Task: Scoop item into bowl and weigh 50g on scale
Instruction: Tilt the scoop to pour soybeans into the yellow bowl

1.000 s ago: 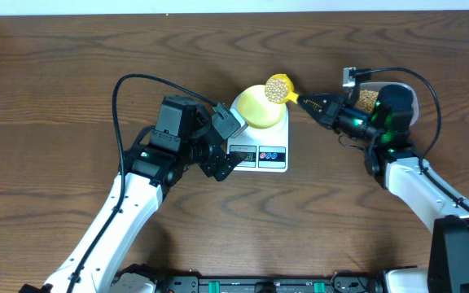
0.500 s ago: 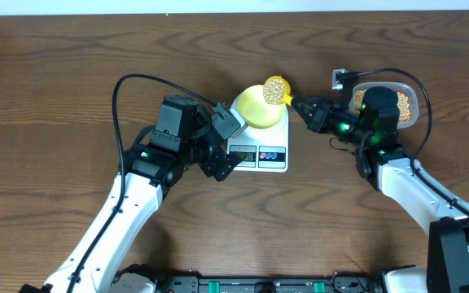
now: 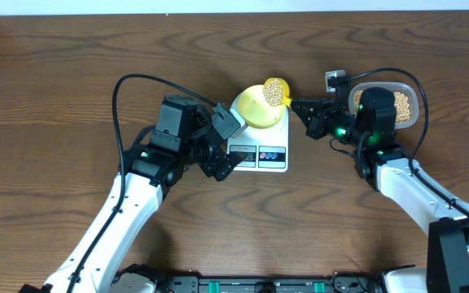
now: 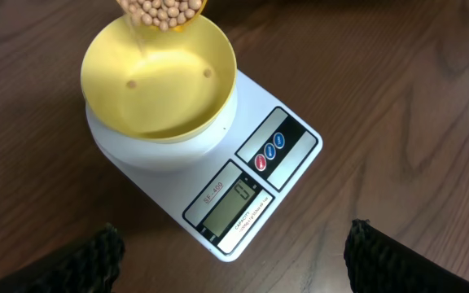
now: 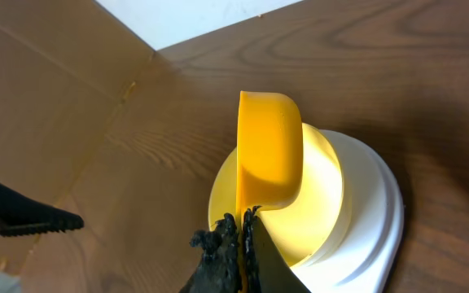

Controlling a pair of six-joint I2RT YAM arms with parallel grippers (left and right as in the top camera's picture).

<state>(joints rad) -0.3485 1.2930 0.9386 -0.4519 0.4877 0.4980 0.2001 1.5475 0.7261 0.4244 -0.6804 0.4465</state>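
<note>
The white scale (image 3: 260, 153) (image 4: 255, 175) sits mid-table with the pale yellow bowl (image 3: 255, 108) (image 4: 159, 98) on its platform. Two beans (image 4: 133, 84) lie in the bowl. My right gripper (image 3: 301, 106) (image 5: 241, 232) is shut on the handle of a yellow scoop (image 3: 277, 89) (image 5: 269, 150). The scoop is rolled onto its side over the bowl's far rim and holds a heap of beans (image 4: 165, 10). My left gripper (image 3: 223, 146) (image 4: 238, 268) stands open at the scale's display edge, with nothing between its fingers.
A clear plastic tub (image 3: 414, 104) holding more beans stands at the right, behind my right wrist. A black cable (image 3: 124, 89) loops over the table left of the scale. A pale wall strip runs along the table's far edge.
My right arm has shifted left and rolled, uncovering the tub and tipping the scoop over the bowl. The left arm has not moved.
</note>
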